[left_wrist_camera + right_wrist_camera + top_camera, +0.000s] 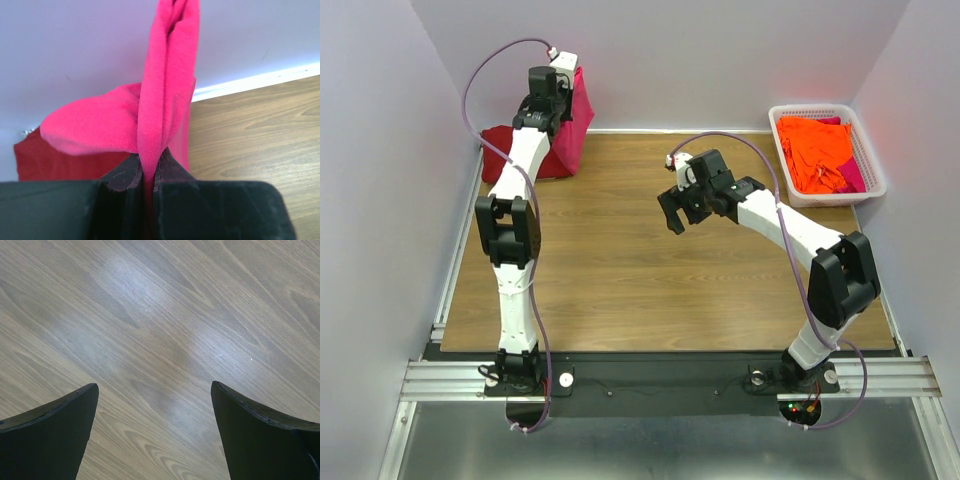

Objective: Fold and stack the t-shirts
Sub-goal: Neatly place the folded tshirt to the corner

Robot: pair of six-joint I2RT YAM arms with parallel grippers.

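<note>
L gripper (148, 172): jaws pinched tight on a fold of the bright pink t-shirt (167, 85), held up at the table's far-left corner, right by the dark maroon t-shirt (45, 162) lying there. R gripper (155, 435): jaws spread wide, nothing btwn, over bare wood table (165, 315).

Judged best: hold L pinch firm, keep R out and use L alone to lay cloth on the folded maroon t-shirt, w/o dragging the maroon one.

Count: 1 pink, 1 maroon, orange t-shirts (815, 150) heaped in 1 white basket (872, 170) far right, number unclear.
</note>
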